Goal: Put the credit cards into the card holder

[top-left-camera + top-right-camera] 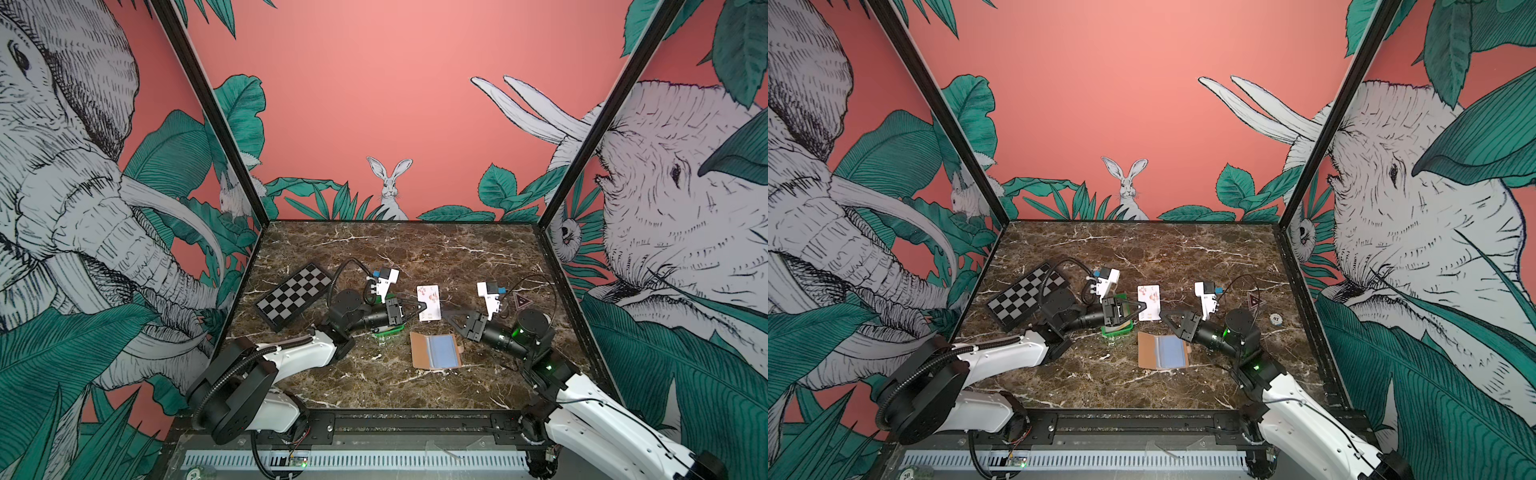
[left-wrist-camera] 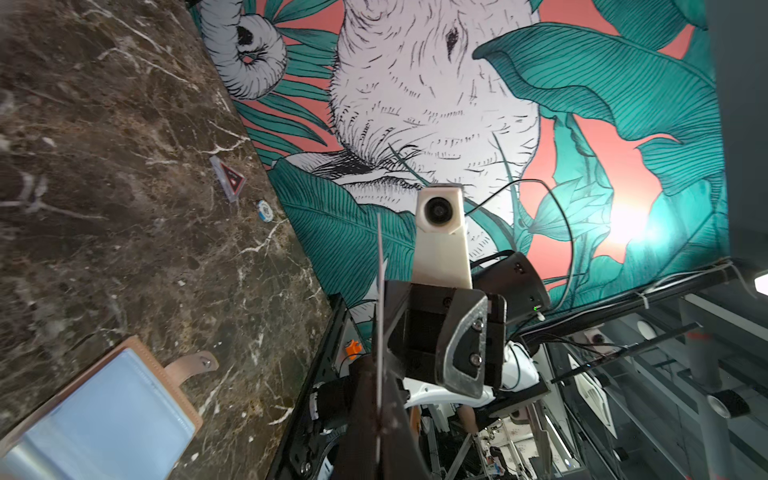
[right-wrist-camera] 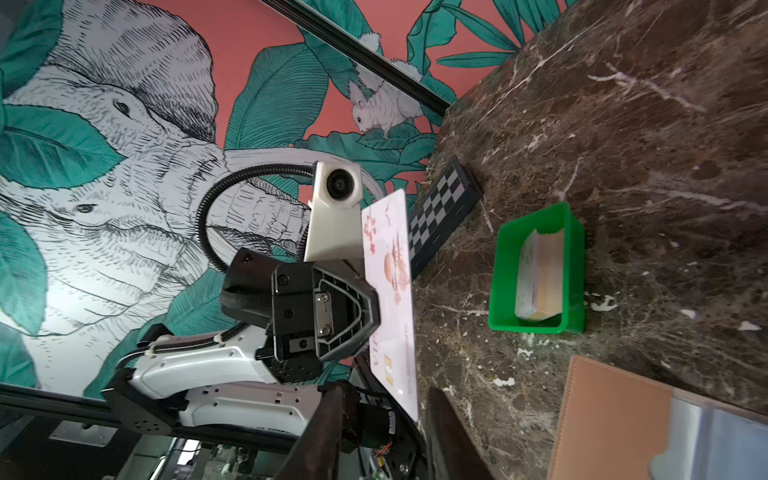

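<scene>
While clamped upright for handover, white floral plastic credit card (image 1: 429, 302) sits mid-frame | left gripper (image 1: 419, 309) pinches its edge | right gripper (image 1: 446, 311) parted, releasing | open tan leather card holder (image 1: 434, 350) below, awaiting insertion

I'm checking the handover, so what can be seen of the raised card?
The raised card is thin white plastic with pink blossoms and a gold chip, held upright on edge above the marble table. The left tool is shut on one edge; the right tool stands open beside it.
</scene>
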Robot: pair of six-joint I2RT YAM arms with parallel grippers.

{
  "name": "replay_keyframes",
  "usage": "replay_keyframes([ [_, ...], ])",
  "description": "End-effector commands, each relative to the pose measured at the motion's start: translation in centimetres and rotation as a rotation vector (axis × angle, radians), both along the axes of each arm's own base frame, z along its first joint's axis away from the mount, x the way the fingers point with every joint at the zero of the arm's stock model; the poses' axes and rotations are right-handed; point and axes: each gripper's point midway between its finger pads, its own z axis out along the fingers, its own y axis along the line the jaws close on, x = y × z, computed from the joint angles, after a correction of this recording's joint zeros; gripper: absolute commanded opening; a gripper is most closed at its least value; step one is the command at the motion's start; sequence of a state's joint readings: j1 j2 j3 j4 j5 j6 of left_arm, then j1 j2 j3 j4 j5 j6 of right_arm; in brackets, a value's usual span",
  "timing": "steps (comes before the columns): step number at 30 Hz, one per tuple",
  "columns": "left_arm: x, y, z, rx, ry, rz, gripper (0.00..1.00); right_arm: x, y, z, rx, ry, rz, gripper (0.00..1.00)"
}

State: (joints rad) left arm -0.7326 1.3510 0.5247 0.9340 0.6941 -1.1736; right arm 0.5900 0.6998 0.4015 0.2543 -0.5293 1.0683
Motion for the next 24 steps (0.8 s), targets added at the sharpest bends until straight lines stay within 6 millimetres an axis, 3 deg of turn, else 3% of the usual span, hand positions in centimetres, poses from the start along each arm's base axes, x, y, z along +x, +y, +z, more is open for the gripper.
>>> replay_keyframes([
  [1, -0.1, 0.4, -0.9, 0.083, -0.04, 0.021, 0.0, 0.3, -1.0, -2.3, -0.133, 0.004, -0.045, 0.4],
  [9, -0.6, 1.1, -4.8, 0.212, 0.006, 0.05, 0.0, 0.6, -3.6, -7.9, -0.43, 0.075, -0.133, 0.47],
  [15, -1.4, 1.5, -7.6, 0.356, 0.006, 0.097, 0.0, 0.2, -4.0, -11.4, -0.678, 0.086, -0.155, 0.47],
  [24, -2.3, 1.8, -9.7, 0.466, 0.003, 0.116, 0.0, 0.3, -3.9, -13.4, -0.84, 0.079, -0.141, 0.4],
])
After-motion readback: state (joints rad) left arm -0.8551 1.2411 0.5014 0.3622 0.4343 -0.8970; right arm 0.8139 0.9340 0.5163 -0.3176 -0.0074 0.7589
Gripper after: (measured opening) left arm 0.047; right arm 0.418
